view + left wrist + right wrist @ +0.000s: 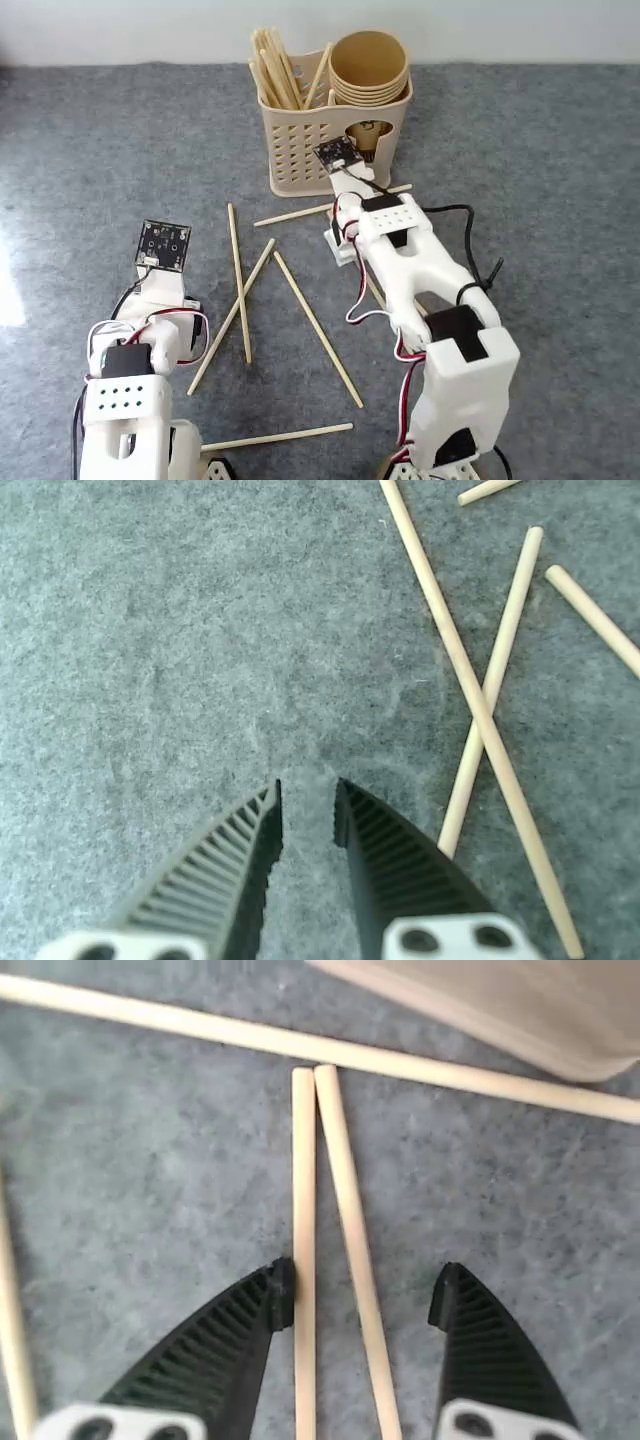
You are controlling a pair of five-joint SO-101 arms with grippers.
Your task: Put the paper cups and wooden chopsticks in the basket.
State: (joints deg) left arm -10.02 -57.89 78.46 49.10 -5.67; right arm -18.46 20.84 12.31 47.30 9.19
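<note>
Two chopsticks point(303, 1180) lie side by side on the mat point(100, 150) just before the basket point(300, 150), between the spread fingers of the right gripper point(365, 1285), likely lined up to pinch both. Paper cups point(370, 65) sit stacked in the basket. Loose chopsticks point(240, 285) are scattered mid-mat. The left gripper point(308, 795) hangs beside them, fingers slightly parted, empty.

Bright, even, diffuse light falls on the grey surface point(520, 150), with a pale patch of glare at its left edge in the high view and only thin, soft-edged shadows along the chopsticks point(303, 1210) lying on it in both wrist views.
</note>
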